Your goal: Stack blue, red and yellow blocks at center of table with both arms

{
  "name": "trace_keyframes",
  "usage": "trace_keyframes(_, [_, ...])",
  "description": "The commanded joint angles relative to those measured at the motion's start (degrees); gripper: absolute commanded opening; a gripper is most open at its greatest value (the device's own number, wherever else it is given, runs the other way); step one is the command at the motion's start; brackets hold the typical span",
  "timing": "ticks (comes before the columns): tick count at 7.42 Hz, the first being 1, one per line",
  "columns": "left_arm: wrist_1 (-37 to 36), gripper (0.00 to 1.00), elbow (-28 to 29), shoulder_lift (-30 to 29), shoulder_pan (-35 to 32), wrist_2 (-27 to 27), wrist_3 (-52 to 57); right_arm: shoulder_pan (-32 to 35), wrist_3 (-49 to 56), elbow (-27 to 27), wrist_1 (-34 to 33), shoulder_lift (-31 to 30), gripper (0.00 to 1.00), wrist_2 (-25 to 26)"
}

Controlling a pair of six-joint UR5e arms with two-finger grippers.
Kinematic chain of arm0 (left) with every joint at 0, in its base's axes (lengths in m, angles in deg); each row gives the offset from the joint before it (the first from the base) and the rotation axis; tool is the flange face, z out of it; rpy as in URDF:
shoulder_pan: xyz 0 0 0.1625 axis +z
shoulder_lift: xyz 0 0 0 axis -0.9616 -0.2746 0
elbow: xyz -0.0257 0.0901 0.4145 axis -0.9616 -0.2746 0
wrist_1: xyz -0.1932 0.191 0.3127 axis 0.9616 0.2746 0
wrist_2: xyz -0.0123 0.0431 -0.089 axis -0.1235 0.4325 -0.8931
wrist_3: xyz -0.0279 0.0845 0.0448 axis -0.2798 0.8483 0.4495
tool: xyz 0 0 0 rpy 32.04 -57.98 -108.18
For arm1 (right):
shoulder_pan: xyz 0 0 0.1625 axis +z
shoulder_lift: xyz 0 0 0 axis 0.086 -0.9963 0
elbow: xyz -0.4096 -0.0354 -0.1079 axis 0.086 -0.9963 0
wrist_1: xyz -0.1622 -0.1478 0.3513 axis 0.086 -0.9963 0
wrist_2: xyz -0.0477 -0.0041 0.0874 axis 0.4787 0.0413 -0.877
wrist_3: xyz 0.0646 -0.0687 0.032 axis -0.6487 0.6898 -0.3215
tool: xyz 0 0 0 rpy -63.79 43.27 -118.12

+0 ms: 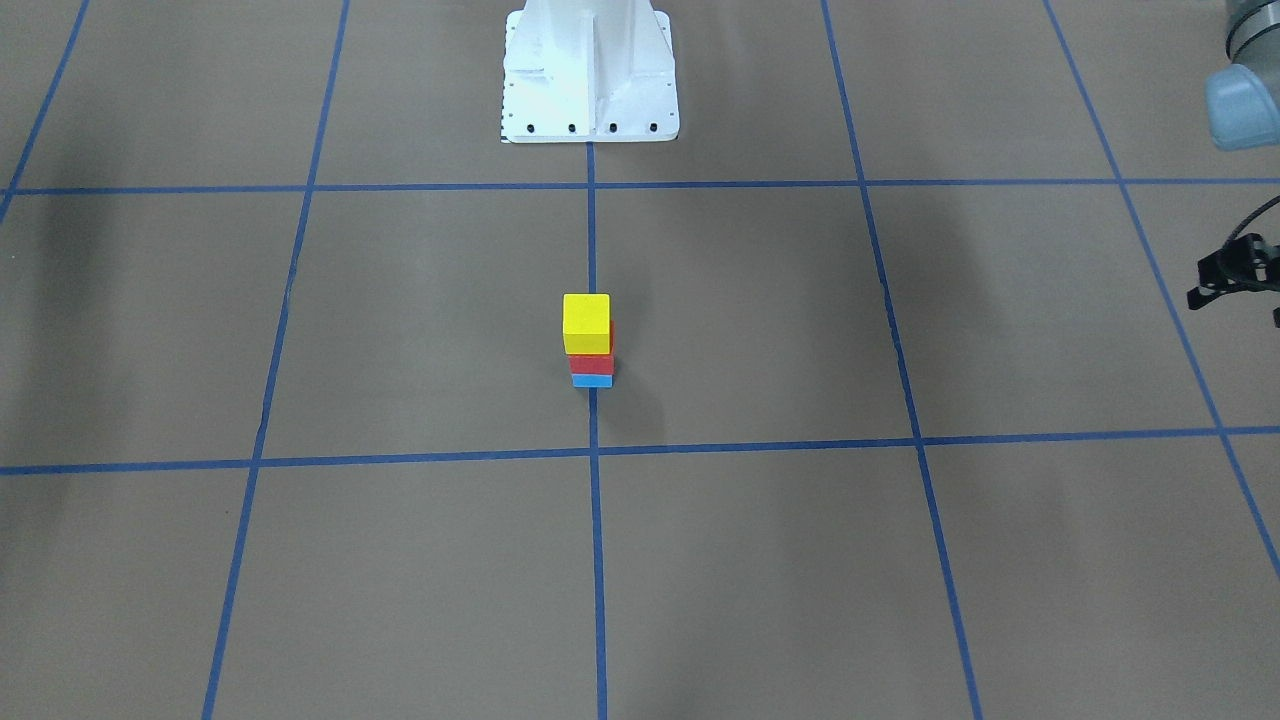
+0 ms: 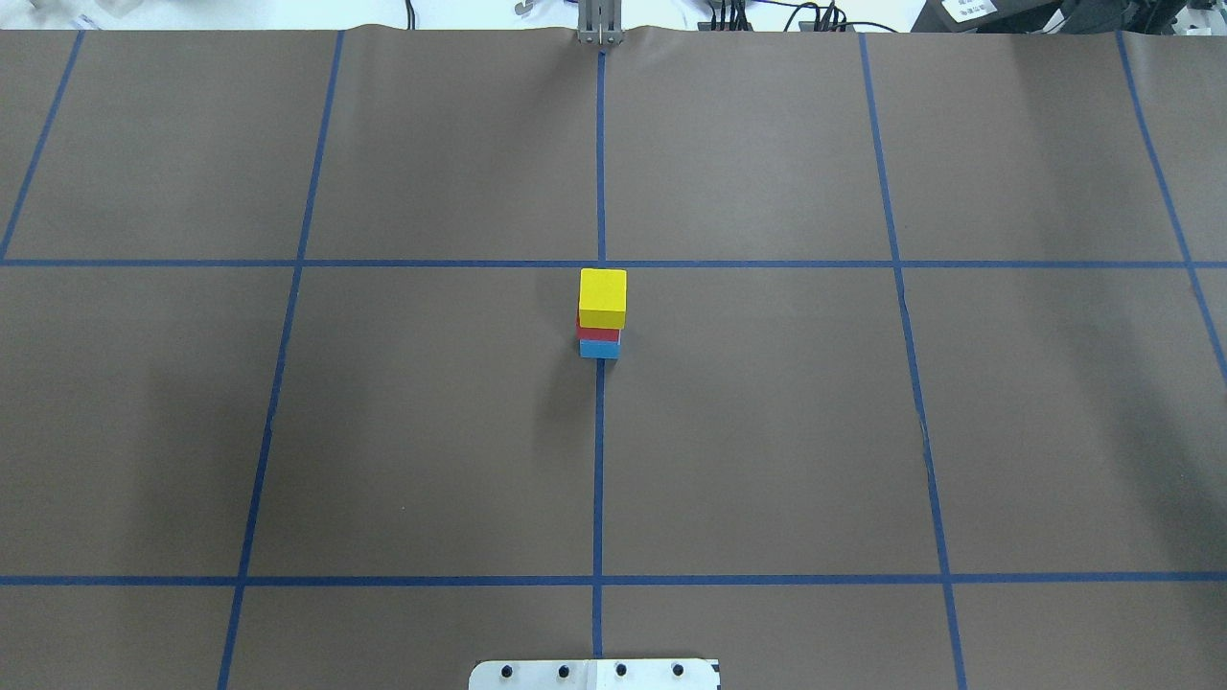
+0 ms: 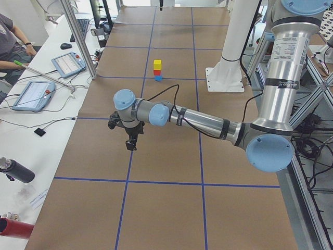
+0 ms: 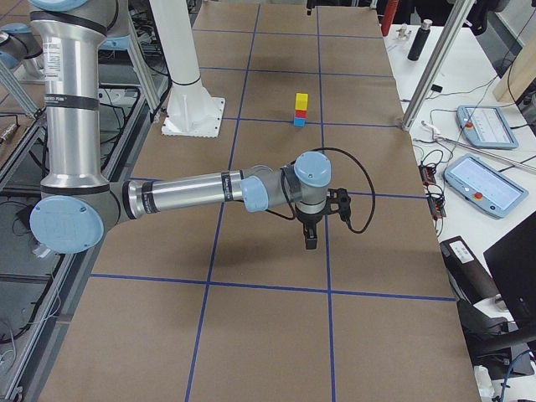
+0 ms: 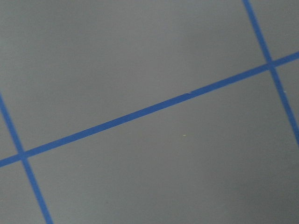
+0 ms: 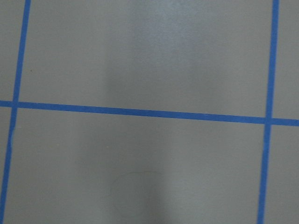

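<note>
Surface (image 2: 767, 431): brown, gridded with blue tape.

Left arm (image 3: 197, 121) and right arm (image 4: 193, 194): each is stretched low over the surface towards its own end of the table, well apart from the centre.

Stack: upright on the centre tape line, long axis vertical. Yellow block (image 2: 603, 297) on top, red block (image 2: 598, 334) in the middle, blue block (image 2: 599, 350) at the bottom. The edges are not quite flush.

Left fingers (image 3: 131, 144): the stack lies at 1 o'clock. Right fingers (image 4: 310, 239): the stack lies at 12 o'clock. Neither arm looks clearly nearer. Both pairs are spread wide; nothing seems to hang from them.

The overhead view shows the stack but no arms. The side views show both. The wrist views show only tape and surface.

Judgement: stacking looks done.
</note>
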Motion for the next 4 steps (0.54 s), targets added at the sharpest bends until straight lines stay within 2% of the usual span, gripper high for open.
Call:
trace_keyframes(1, [-4.96,0.99,2.65,-1.93,-3.67,-0.25,3.67,1.12,3.23,-2.90,0.44,-0.12,1.00,-0.19])
trace_keyframes(2, [-9.43,0.99,2.04,-4.03,-5.06,-0.25,3.76,1.12,2.71,-2.73,0.53,0.23,1.00,0.08])
trace_keyframes(4, [-9.56,0.99,-0.15,-0.64,-5.87,-0.43,3.94,0.68,2.35,-2.99,-0.08,1.37,1.00,0.52])
